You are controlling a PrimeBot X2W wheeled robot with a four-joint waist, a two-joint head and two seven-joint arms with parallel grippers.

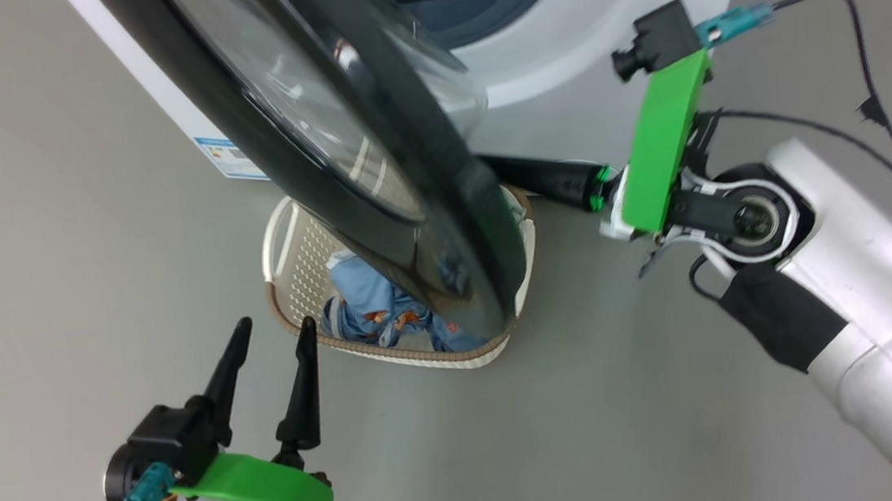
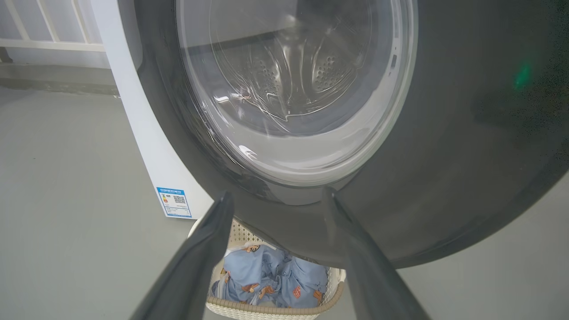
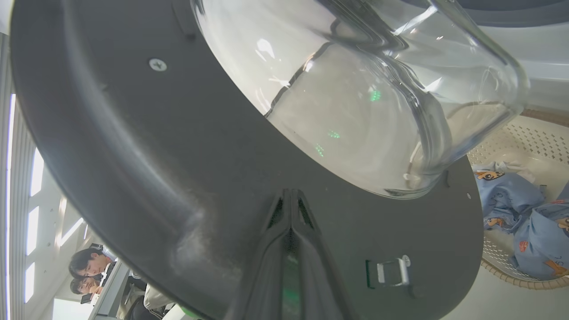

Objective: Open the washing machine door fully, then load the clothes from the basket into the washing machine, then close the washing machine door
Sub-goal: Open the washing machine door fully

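Found the door (image 1: 346, 145) only partway swung, hanging out from the washing machine (image 1: 558, 51) and over the basket (image 1: 290, 274), with much of the clothes (image 1: 364, 295) beneath its lower rim. Met the right claw (image 3: 291, 200) on the door's inner side, fingers pressed together with nothing between them, tip against the black rim just below the glass bowl (touching, as far as could be judged). Saw the left claw (image 1: 273, 326) on the door's outer side, spread wide and empty, hovering by the basket's near rim, apart from the door.

Judged the step in hand as the opening, not yet complete. Called for a steady push along the door's own arc, tip kept on the flat black rim and off the curved glass, a likely place for slipping; kept clear, too, of the latch (image 3: 391, 272) beside the tip.

Noted bare floor (image 1: 44, 240) beyond the door's outer side, ample for the swing. Reckoned the left claw close to the door's path, better drawn aside first. Left ample room under the door's lower edge, well above the basket.
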